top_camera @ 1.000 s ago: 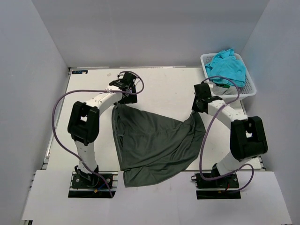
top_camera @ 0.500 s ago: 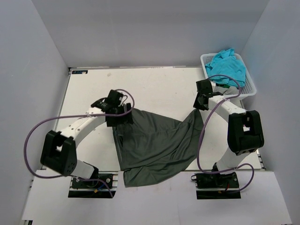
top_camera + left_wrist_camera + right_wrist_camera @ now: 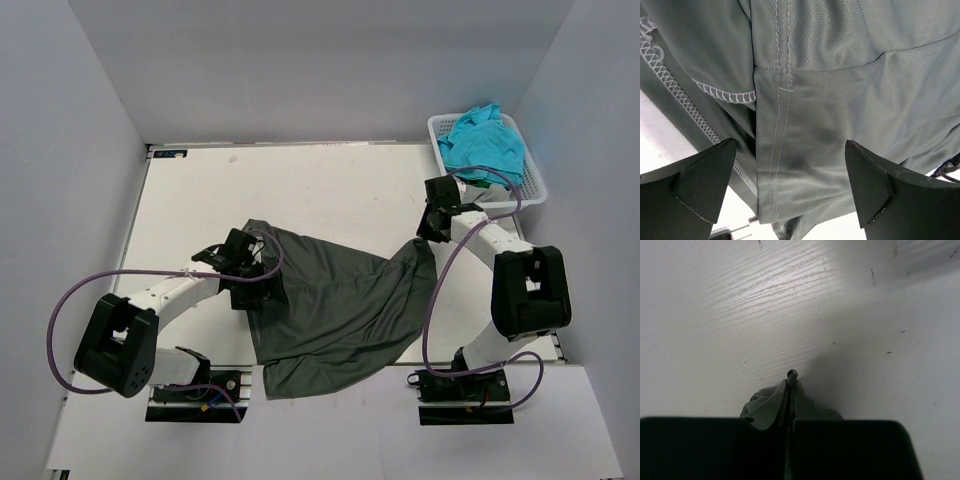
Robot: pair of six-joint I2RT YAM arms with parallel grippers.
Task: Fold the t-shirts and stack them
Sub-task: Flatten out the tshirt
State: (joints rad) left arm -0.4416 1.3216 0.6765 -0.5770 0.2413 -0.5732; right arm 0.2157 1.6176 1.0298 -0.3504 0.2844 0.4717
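Spreading the grey shirt flat looks to be the step in hand, before any fold. It lies rumpled across the mid table btw the two arms, its near hem at the front edge and one end drawn up to a peak on the right. R gripper is pinched fully closed on that peak; a small tuft of grey cloth pokes out past its tips, just above the tabletop. L gripper hangs spread as wide as it goes over the shirt's left side, w/ a double-stitched seam and a hem edge right under it and nothing in it. Blue shirts sit heaped in the basket at the far right corner. To do this well, I'd say L should come down on an edge, hem or seam, not mid-cloth, w/ one finger slid under so it takes one layer only. Then both should pull apart evenly and low so the cloth goes taut w/o twisting. R's bite is v. small, so a hard tug could slip it. Can't tell which part of the shirt R has.
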